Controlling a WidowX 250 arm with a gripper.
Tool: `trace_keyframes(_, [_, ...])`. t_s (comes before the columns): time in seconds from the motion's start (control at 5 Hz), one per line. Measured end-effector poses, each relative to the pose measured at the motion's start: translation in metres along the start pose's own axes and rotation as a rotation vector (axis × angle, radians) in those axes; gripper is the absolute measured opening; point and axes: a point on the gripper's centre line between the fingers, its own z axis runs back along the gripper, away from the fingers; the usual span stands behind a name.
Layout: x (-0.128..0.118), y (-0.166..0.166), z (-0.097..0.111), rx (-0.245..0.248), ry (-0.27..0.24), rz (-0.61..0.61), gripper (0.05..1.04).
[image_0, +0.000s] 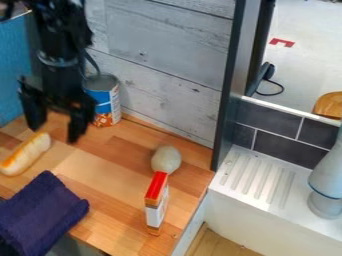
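Gripper (53, 132) open, empty, above worktop (110, 172). Nearest: toy hot dog (26, 154), lying just toward the view's lower left, long axis slanting lower left to upper right. Can (102, 101) behind.

A wooden counter (110, 172) bears a can (101, 98), bun (27, 154), navy cloth (40, 215), roundish item (165, 159) and box (156, 201).

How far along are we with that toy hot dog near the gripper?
Done: nothing I can confirm; the toy hot dog lies loose on the wooden counter, near the purple cloth. In hand: nothing; the gripper hangs near it, fingers apart and empty. Left: seemingly any grasp or move of it, since nothing holds it.
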Motion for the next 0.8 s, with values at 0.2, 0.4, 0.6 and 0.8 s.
trace_keyframes(0.2, [0.001, -0.005, 0.001, -0.002, -0.008, -0.008, 1.001])
trace_keyframes(0.4, [0.002, -0.005, 0.0, -0.003, -0.02, -0.009, 1.001])
trace_keyframes(0.6, [-0.02, -0.009, -0.021, -0.003, -0.063, -0.048, 1.001])
trace_keyframes(0.8, [-0.026, -0.011, -0.029, 0.005, -0.081, -0.077, 1.001])
